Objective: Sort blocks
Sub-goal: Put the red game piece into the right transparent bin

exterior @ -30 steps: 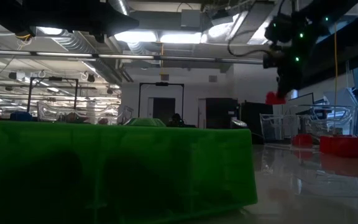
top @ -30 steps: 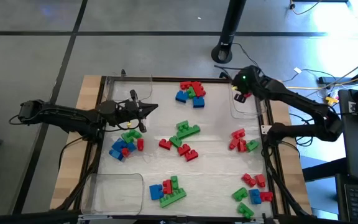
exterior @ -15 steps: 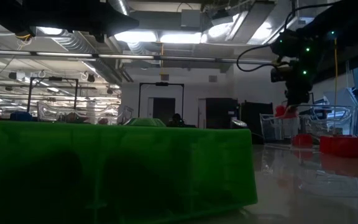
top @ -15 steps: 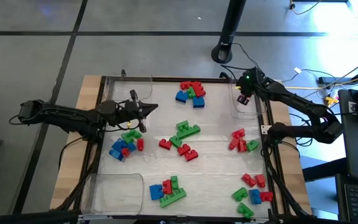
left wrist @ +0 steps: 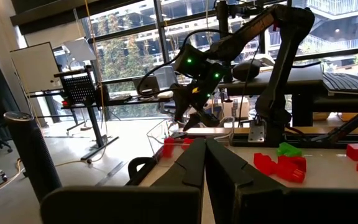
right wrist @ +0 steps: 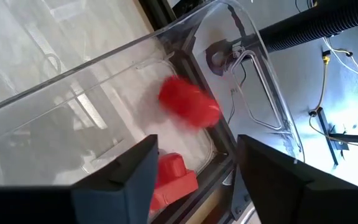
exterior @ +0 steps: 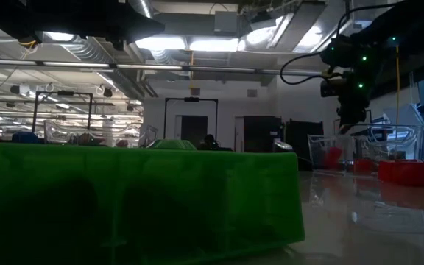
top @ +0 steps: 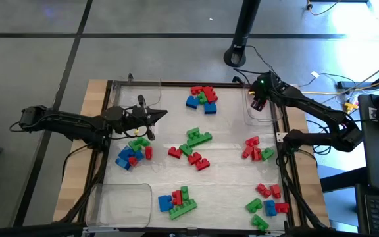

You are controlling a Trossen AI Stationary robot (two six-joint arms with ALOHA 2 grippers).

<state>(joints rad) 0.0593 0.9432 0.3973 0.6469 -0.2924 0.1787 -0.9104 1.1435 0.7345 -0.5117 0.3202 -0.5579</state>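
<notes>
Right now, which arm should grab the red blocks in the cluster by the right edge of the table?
Right. The right gripper hangs open over the clear tray at the far right corner, near that red cluster. The left gripper is shut and sits across the table on the left side.

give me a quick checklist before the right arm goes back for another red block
1. Right pincer open and empty: ok, its fingers stand apart with nothing between them.
2. Red block released into the clear tray: ok, it shows blurred inside the tray walls, with another red block already there.
3. Right pincer above the tray at the table's far right corner: ok.
4. Left pincer out of the way: ok, shut and waiting on the table's left side.
5. Red blocks left to fetch: ok, the nearest group lies by the right edge.
6. Dropped block settled flat: cannot tell.
</notes>
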